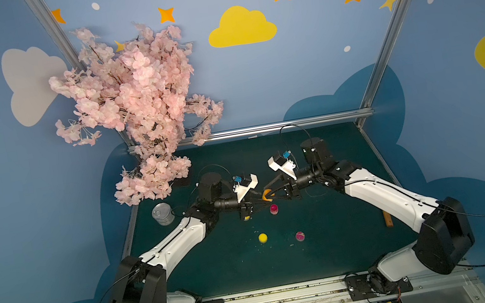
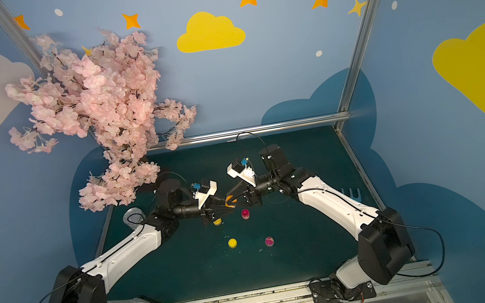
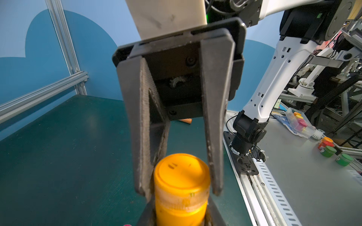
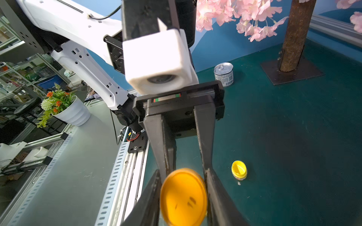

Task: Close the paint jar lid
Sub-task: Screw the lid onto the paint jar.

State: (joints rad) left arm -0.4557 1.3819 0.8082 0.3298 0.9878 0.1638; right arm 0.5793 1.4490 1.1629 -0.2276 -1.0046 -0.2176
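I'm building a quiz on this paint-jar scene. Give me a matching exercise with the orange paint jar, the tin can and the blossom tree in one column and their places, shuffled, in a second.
Things:
1. orange paint jar
2. tin can
3. blossom tree

Places:
A. back left corner of the table
B. held in the air between the left gripper and the right gripper
C. upright on the table, near its left edge

Pairs: 1-B, 2-C, 3-A

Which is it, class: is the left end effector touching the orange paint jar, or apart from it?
Touching. In the left wrist view, the fingers of the left end effector press against both sides of the orange paint jar, with no gap.
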